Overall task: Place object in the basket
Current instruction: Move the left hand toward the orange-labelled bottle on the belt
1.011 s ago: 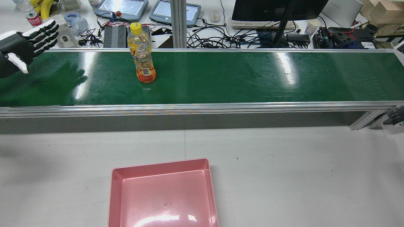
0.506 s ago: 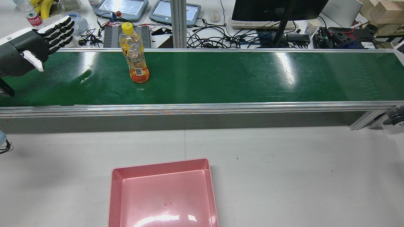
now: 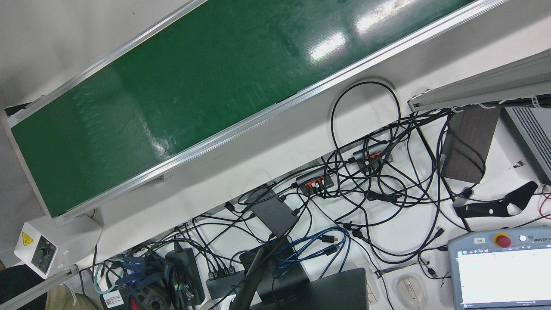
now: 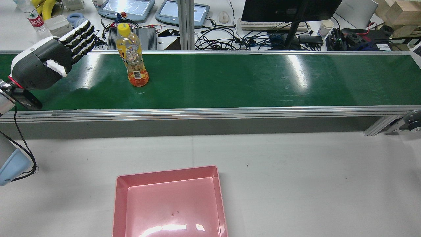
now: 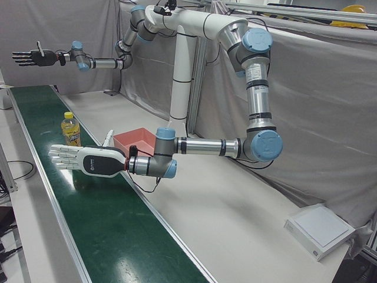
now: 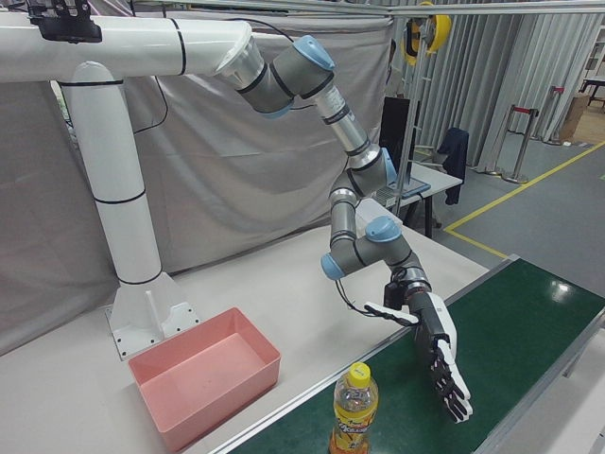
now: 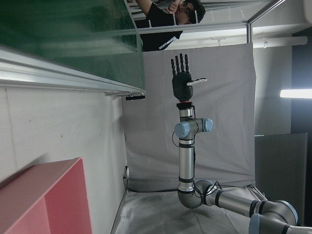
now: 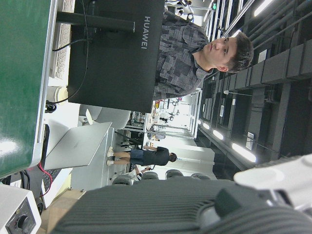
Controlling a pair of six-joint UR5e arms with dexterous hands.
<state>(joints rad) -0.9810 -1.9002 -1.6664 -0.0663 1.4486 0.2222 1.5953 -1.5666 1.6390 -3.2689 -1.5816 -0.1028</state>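
Rear view, fingers (image 4: 78,37): stretched out straight and side by side, thumb held apart, closed on nothing.
Left hand (image 4: 49,64): palm wide, hovering over the near-left stretch of the belt (image 4: 230,82); pushed well further into the picture than a second ago, when only its front part showed at the left edge.
Right hand (image 5: 35,57): raised high, far from the work, fingers spread flat and empty; seen the same way in the left hand view.
Bottle (image 4: 133,57): upright on the belt, yellow cap on, orange drink low inside; slid leftward in steps across the last second, now near the fingertips of the left hand yet not touching them.
Gap: closing from both sides, bottle drifting one way and hand reaching the other.
Basket (image 4: 166,171): pink, empty, on the white table on the robot's side of the belt, well apart from the bottle; unmoved.
Meaning for the task: approach under way, grasp not yet made; judged early, with pick-up, carry and release all left.
Next move, as a guess: needs the palm brought beside the bottle's body and the fingers curled round it in time with the moving belt.
Risk: tall, narrow, mostly empty bottle, probably easy to knock over with a mistimed touch.
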